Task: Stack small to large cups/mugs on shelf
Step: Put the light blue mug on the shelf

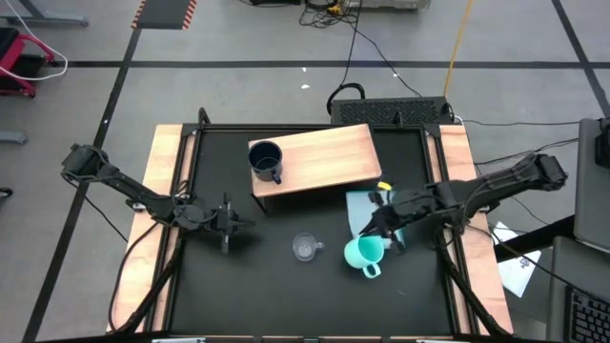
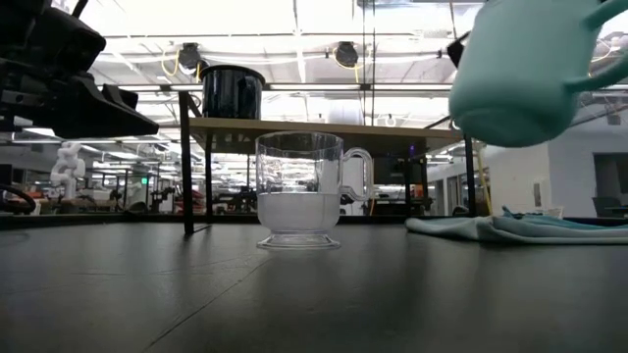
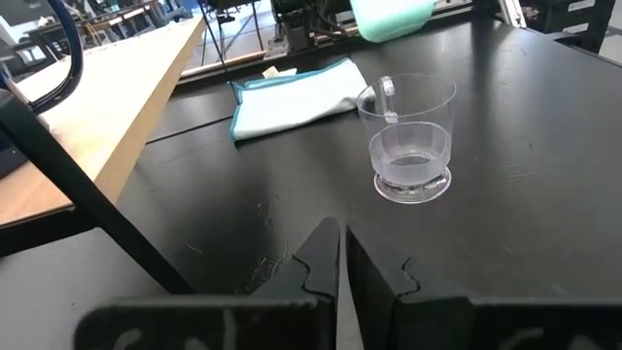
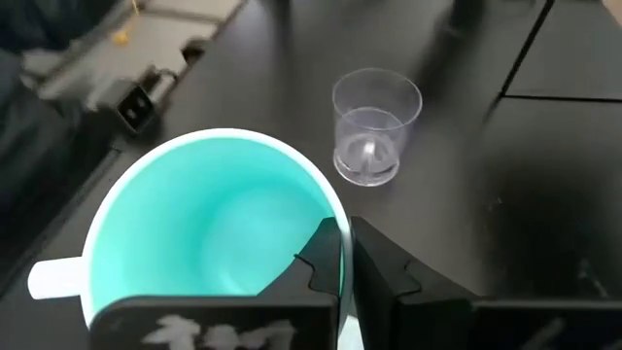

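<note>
The dark navy mug stands upright on the left part of the wooden shelf, and it also shows in the low view. The clear glass cup stands upright on the black table, near the middle. My right gripper is shut on the turquoise mug, which is lifted above the table at the right. My left gripper is shut and empty, left of the glass cup, low over the table. My right gripper pinches the turquoise mug's rim wall, one finger inside the mug and one outside. The hold is on the side away from the handle. The mug is lifted clear of the table, slightly tilted, with its opening facing up.
A light-blue folded cloth lies on the table just under and behind the right gripper, in front of the shelf. The shelf stands on dark legs. Wooden side rails edge the black table.
</note>
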